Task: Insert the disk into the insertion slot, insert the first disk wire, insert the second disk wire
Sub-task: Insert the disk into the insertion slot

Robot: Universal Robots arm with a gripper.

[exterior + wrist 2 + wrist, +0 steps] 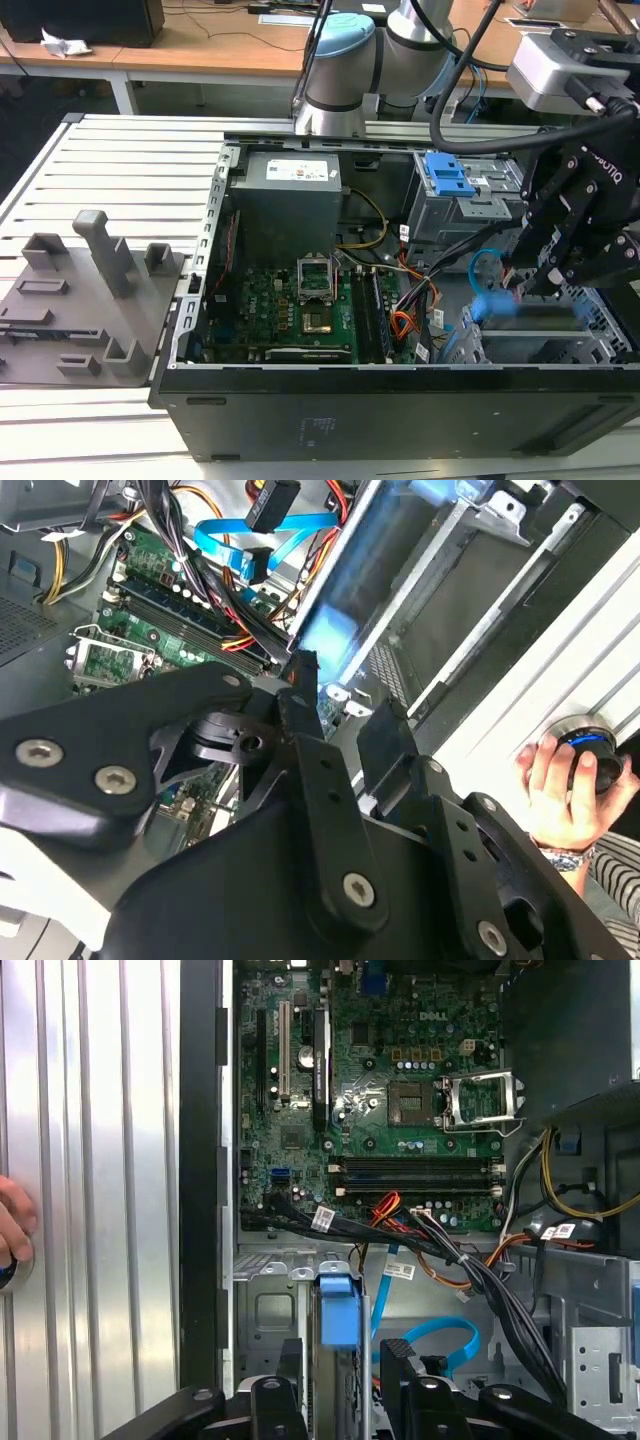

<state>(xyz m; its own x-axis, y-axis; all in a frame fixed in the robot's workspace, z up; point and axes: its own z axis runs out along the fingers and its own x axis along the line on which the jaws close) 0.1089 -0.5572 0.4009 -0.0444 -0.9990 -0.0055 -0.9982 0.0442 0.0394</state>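
**Exterior view:** off-arm, raised, mid-range. It looks obliquely down onto the open computer case (300,425) on the table (130,170), with the arm (340,60) at 12 o'clock and the claw (520,285) at 3 o'clock.

**First wrist view:** close, facing straight down into the case past the claw (345,1385).

**Second wrist view:** closer, tilted, sighting along the claw (340,710).

**Shared by all three views:** the motherboard (290,310) (110,650) (400,1150) and the open claw.
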